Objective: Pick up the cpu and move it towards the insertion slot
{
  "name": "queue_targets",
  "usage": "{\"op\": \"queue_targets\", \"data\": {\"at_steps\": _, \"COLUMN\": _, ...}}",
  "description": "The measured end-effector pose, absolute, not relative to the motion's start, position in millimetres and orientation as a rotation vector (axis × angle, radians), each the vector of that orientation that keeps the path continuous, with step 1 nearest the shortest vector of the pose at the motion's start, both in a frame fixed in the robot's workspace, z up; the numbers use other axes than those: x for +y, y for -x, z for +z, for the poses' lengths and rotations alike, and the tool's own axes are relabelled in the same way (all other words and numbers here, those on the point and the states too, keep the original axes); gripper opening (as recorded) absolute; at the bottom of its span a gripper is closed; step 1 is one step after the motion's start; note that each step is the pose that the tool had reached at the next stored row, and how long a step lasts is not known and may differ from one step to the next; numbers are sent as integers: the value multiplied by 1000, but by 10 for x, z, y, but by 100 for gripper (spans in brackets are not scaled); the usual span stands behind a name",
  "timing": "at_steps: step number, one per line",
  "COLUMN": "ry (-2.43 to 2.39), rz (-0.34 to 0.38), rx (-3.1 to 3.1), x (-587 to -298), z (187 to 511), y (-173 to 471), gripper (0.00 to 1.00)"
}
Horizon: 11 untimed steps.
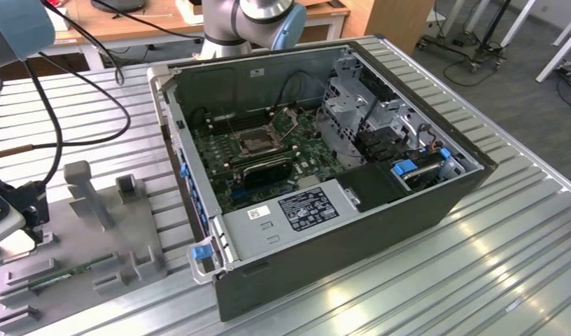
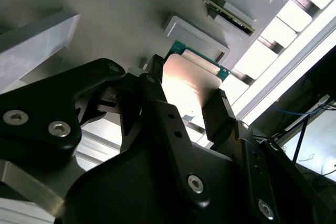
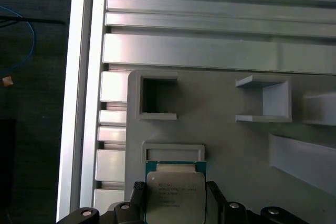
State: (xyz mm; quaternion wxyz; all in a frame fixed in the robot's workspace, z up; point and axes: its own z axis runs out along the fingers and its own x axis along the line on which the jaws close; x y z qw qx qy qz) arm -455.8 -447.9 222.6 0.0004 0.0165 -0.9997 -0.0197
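My claw [image 3: 175, 207] is closed to the width of the cpu [image 3: 175, 195]: in both wrist views my two black fingers [image 2: 216, 113] sit against its opposite edges, and its pale metal face lies flat between them. I take it by the edges, I judge, because it is thin and flat, with nothing else to grip, and this keeps the pads off its face and underside. The chip sits squarely between my fingertips, its green rim showing just past them, right at the shallow square recess of the grey holder [image 3: 236, 145] that seems made to keep it square for me. Whether it is lifted clear of that recess or resting in it, I cannot tell. A green memory stick [image 2: 210, 2] lies in the same holder, a little beyond my fingertips. The insertion slot [image 1: 257, 142] is well apart from my claw, facing upward on the board inside the open computer case [image 1: 360, 224], which lies on its side, probably so that I can reach in from above.
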Motion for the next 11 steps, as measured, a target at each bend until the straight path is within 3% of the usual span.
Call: {"op": "queue_targets", "data": {"at_steps": 11, "ry": -52, "rz": -62, "rx": -3140, "x": -4479, "z": 2338, "y": 4558, "gripper": 55}}
